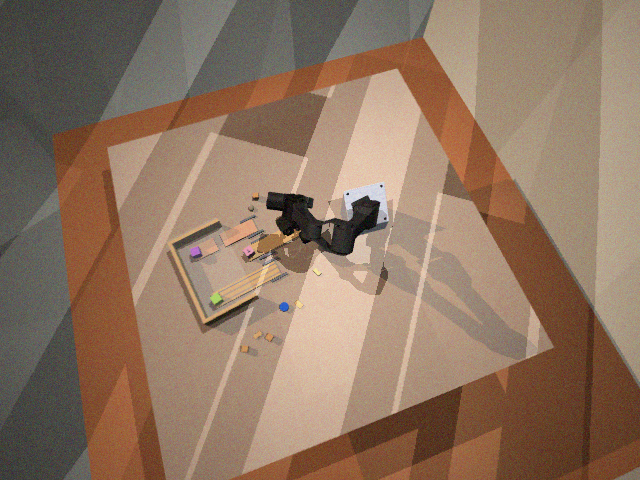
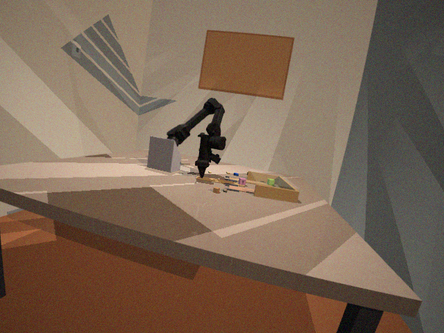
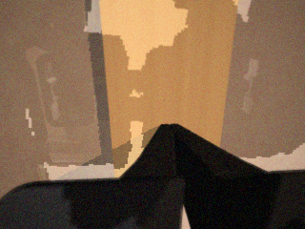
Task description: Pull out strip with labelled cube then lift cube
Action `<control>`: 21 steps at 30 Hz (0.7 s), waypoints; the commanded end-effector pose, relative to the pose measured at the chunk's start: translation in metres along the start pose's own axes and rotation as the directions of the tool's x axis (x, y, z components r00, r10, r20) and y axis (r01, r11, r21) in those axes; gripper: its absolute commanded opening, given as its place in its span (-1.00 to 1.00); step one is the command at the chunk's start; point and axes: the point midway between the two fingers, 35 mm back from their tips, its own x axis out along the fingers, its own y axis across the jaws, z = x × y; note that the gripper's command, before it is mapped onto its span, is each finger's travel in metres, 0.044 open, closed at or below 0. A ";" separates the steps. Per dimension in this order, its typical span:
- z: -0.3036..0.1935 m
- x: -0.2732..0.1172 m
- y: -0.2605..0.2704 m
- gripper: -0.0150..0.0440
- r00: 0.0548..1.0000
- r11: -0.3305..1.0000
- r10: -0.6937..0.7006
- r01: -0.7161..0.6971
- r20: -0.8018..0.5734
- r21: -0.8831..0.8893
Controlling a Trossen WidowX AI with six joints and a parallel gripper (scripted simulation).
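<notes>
Fingers (image 2: 201,175) pressed together, tip down on the near end of the middle strip (image 1: 271,241), nothing pinched.

Landmark = wooden tray (image 1: 187,275), open on the side toward the arm. Middle strip's long axis runs from tray mouth out toward the arm base (image 1: 367,203); pink labelled cube (image 1: 248,251) sits on its tray-side end, at the mouth, w/ tip on the opposite end. Striped strip (image 1: 253,281) lies roughly parallel, green cube (image 1: 216,298) on its inner end inside tray. Third strip is in two pcs: one (image 1: 239,231) outside the mouth, one (image 1: 208,248) inside beside purple cube (image 1: 194,251). Blue disc (image 1: 283,306) & small blocks lie past tray's open corner; worktop (image 1: 439,289) beyond the base is bare.
</notes>
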 end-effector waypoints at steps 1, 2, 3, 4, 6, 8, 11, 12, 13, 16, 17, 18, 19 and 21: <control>-0.009 0.003 0.002 -0.49 1.000 1.000 0.001 -0.001 -0.027 0.008; -0.009 0.003 0.002 -0.49 1.000 1.000 0.001 -0.001 -0.027 0.008; -0.009 0.003 0.002 -0.49 1.000 1.000 0.001 -0.001 -0.027 0.008; -0.009 0.003 0.002 -0.49 1.000 1.000 0.001 -0.001 -0.027 0.008; -0.009 0.003 0.002 -0.49 1.000 1.000 0.001 -0.001 -0.027 0.008; -0.009 0.003 0.002 -0.49 1.000 1.000 0.001 -0.001 -0.027 0.008; -0.009 0.003 0.002 -0.49 1.000 1.000 0.001 -0.001 -0.027 0.008; -0.009 0.003 0.002 -0.49 1.000 1.000 0.001 -0.001 -0.027 0.008; -0.009 0.003 0.002 -0.49 1.000 1.000 0.001 -0.001 -0.027 0.008; 0.000 -0.002 0.000 -0.49 1.000 1.000 -0.001 0.001 -0.001 0.001; 0.001 -0.009 -0.001 -0.49 1.000 1.000 -0.002 0.002 -0.006 0.002; 0.002 -0.020 -0.001 -0.49 1.000 1.000 -0.003 0.003 -0.014 0.004; 0.002 -0.032 -0.001 -0.49 1.000 1.000 -0.002 0.003 -0.021 0.006; 0.002 -0.042 -0.001 -0.49 1.000 1.000 -0.001 0.001 -0.027 0.007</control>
